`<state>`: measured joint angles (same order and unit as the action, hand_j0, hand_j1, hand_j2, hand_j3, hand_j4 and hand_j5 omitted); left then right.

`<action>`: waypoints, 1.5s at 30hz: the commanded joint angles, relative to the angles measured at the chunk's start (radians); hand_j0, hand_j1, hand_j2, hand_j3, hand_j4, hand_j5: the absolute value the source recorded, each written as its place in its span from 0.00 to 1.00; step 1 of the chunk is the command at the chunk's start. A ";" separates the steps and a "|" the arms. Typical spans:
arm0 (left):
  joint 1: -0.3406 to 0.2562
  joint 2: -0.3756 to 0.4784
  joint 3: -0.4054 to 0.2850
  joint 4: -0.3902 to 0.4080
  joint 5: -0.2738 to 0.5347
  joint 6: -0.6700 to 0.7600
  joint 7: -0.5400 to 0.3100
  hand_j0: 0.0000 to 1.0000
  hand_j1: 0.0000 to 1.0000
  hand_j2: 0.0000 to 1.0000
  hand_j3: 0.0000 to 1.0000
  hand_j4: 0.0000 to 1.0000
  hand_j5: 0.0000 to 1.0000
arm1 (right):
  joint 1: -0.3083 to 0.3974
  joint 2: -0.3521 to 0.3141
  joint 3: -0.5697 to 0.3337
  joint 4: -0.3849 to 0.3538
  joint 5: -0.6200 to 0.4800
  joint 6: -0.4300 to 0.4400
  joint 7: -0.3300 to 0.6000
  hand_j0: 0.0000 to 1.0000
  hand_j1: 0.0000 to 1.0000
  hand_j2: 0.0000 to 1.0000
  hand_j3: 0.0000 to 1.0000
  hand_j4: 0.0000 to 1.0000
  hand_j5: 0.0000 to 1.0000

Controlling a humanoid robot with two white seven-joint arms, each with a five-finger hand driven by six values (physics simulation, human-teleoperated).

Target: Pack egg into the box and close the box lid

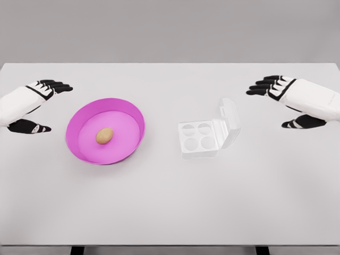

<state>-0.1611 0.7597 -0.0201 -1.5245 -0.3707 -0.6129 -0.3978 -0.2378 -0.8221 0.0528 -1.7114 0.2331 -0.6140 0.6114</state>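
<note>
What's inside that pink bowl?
One brown egg lies near the middle of the pink bowl. The rest of the floor is bare; only the spot under the egg is hidden.

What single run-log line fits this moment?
egg: in pink bowl | box: open, empty | left hand: open | right hand: open

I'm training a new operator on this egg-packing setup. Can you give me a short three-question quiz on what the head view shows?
1. True or false: the egg already sits in the box.
2. What state is the box lid in? A) shut B) raised open C) missing
3. Fill in: the egg lies in a ____ bowl.

Key:
1. False; it lies in the bowl, apart from the box.
2. B; the lid stands up on the box's right side.
3. Pink.

The left hand and right hand are both open and hold nothing.
</note>
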 commanded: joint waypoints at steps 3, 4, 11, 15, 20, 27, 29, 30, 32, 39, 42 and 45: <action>-0.002 0.001 0.000 0.000 0.004 0.002 0.001 1.00 1.00 1.00 1.00 1.00 1.00 | 0.005 0.003 -0.045 0.001 -0.011 0.003 -0.001 1.00 1.00 1.00 1.00 1.00 1.00; -0.003 -0.002 0.000 0.000 -0.008 0.002 0.001 1.00 1.00 1.00 1.00 1.00 1.00 | 0.006 0.004 -0.045 -0.001 -0.009 0.003 -0.001 1.00 1.00 1.00 1.00 1.00 1.00; -0.018 -0.014 -0.024 -0.032 -0.096 0.002 -0.004 1.00 1.00 1.00 1.00 1.00 1.00 | 0.143 -0.112 -0.100 0.055 0.104 0.003 -0.001 1.00 1.00 1.00 1.00 1.00 1.00; -0.091 -0.007 -0.153 -0.054 -0.080 0.002 -0.061 1.00 1.00 1.00 1.00 1.00 1.00 | 0.183 0.054 -0.304 0.078 0.103 0.003 -0.001 1.00 1.00 1.00 1.00 1.00 1.00; -0.139 -0.002 -0.181 -0.124 0.021 0.002 -0.213 1.00 1.00 1.00 1.00 1.00 1.00 | 0.242 0.032 -0.378 0.076 0.109 0.003 -0.001 1.00 1.00 1.00 1.00 1.00 1.00; -0.199 -0.011 -0.185 -0.126 0.072 0.002 -0.213 1.00 1.00 1.00 1.00 1.00 1.00 | 0.308 0.017 -0.303 0.096 0.121 0.003 -0.001 1.00 1.00 1.00 1.00 1.00 1.00; -0.215 -0.011 -0.212 -0.124 0.072 0.002 -0.213 1.00 1.00 1.00 1.00 1.00 1.00 | 0.298 0.015 -0.277 0.095 0.123 0.003 -0.001 1.00 1.00 1.00 1.00 1.00 1.00; -0.219 -0.011 -0.222 -0.123 0.072 0.002 -0.213 1.00 1.00 1.00 1.00 1.00 1.00 | 0.298 0.014 -0.277 0.093 0.123 0.003 -0.001 1.00 1.00 1.00 1.00 1.00 1.00; -0.229 -0.010 -0.258 -0.112 0.070 0.002 -0.213 1.00 1.00 1.00 1.00 1.00 1.00 | 0.299 0.009 -0.277 0.087 0.123 0.003 -0.001 1.00 1.00 1.00 1.00 1.00 1.00; -0.224 0.001 -0.336 -0.071 0.183 0.002 -0.213 0.98 0.98 0.98 0.98 0.98 0.98 | 0.293 0.012 -0.277 0.087 0.123 0.003 -0.001 1.00 1.00 1.00 1.00 1.00 1.00; -0.221 0.006 -0.351 -0.071 0.222 0.002 -0.213 0.97 0.97 0.97 0.97 0.97 0.97 | 0.291 0.012 -0.277 0.090 0.120 0.003 -0.001 1.00 1.00 1.00 1.00 1.00 1.00; -0.222 0.044 -0.389 -0.072 0.308 0.077 -0.213 0.95 0.95 0.95 0.95 0.95 0.95 | 0.291 0.014 -0.277 0.095 0.120 0.003 -0.001 1.00 1.00 1.00 1.00 1.00 1.00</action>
<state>-0.3835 0.7840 -0.3872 -1.5969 -0.1210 -0.5765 -0.6113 0.0552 -0.8082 -0.2241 -1.6183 0.3598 -0.6138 0.6113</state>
